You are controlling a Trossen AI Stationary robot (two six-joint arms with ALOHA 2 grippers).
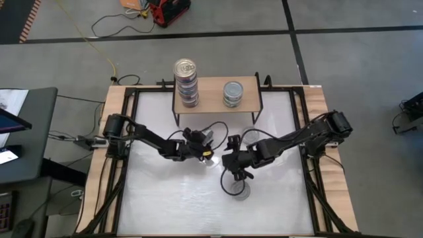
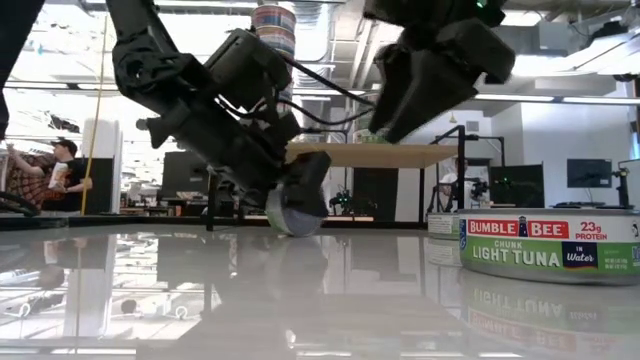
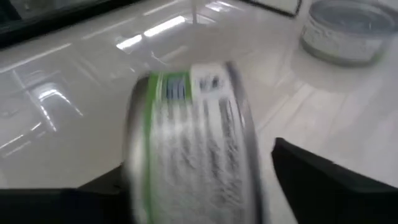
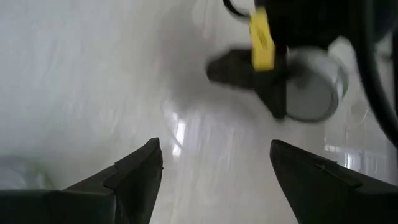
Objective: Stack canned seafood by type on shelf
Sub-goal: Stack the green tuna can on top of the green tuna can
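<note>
The light-wood shelf (image 1: 215,92) stands at the table's far edge. It carries a tall stack of tins (image 1: 186,82) on its left part and a short stack (image 1: 232,94) on its right part. My left gripper (image 1: 209,156) is at mid-table and closing on one tin (image 3: 193,143), which is on edge. My right gripper (image 1: 238,173) hangs open above the table (image 2: 430,80), just beyond a light-tuna tin (image 2: 545,243) that rests flat near the table's middle (image 1: 239,192). It touches nothing. My left gripper has the tin between its two fingers but does not grip it yet, one finger off each flat face, so the label band (image 3: 186,124) faces the wrist camera. The fingers slant down from the table's left. The tin (image 2: 297,205) is tilted on edge. I cannot tell whether its lower rim touches the table.
The white table top (image 1: 165,205) has a wooden rim and black rails along its sides. The two grippers are close together at mid-table. People and screens show in the room beyond, and a laptop sits on a side table at the left (image 1: 10,122).
</note>
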